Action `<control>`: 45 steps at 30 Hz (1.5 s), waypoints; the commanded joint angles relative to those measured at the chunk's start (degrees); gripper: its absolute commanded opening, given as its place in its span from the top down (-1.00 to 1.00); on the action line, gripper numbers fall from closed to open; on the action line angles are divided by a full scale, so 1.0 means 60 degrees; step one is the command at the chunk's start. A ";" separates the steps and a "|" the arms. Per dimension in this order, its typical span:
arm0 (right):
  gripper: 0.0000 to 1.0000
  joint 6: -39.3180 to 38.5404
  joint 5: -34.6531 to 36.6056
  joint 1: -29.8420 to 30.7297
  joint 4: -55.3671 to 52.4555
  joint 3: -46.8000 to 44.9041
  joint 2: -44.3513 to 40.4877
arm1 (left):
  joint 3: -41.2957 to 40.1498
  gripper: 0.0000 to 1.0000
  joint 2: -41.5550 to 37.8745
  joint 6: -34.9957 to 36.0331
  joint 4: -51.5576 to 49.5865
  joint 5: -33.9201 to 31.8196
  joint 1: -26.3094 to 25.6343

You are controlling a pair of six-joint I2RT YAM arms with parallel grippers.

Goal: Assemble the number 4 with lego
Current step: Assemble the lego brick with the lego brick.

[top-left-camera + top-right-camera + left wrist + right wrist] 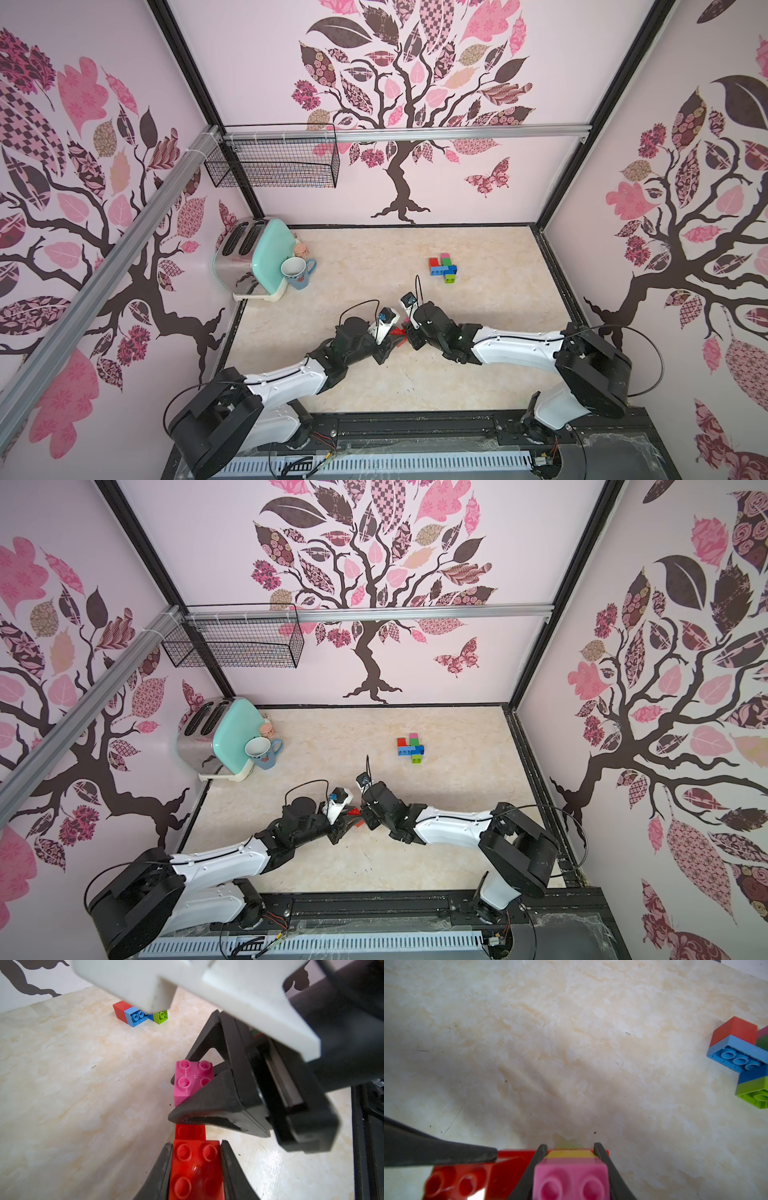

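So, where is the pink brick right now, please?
Left wrist view: the pink brick is clamped in the right gripper, beside the red brick in the left gripper.

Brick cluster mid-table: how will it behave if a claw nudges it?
Probably stiff: the brick cluster looks snapped together. Lying low and flat on the smooth table, it likely slides as one rather than tipping. The lime brick juts out, so a push there may spin it.
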 commanded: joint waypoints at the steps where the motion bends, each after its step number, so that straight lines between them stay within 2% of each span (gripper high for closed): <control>1: 1.00 -0.0010 -0.0218 -0.0014 -0.2115 -0.0603 0.0590 | 0.0026 1.00 -0.0387 0.0160 -0.0648 -0.0310 -0.0042; 10: 1.00 -0.0023 -0.0211 -0.0008 -0.2115 -0.0596 0.0543 | -0.0025 1.00 0.0606 0.0291 0.0422 -0.0244 -0.0040; 16: 1.00 -0.0022 -0.0199 -0.0006 -0.2131 -0.0598 0.0509 | -0.0138 1.00 0.1060 0.0338 0.0539 -0.0329 -0.0040; 21: 1.00 -0.0039 -0.0231 -0.0004 -0.2130 -0.0585 0.0520 | -0.0689 1.00 0.0782 -0.0084 0.1477 -0.0662 -0.0040; 32: 1.00 -0.0039 -0.0265 -0.0016 -0.2129 -0.0581 0.0524 | -0.0351 1.00 -0.0356 0.0036 0.0901 -0.0554 -0.0037; 45: 1.00 -0.0035 -0.0219 -0.0009 -0.2132 -0.0596 0.0458 | -0.0276 1.00 0.1333 0.0167 0.1614 -0.0259 -0.0040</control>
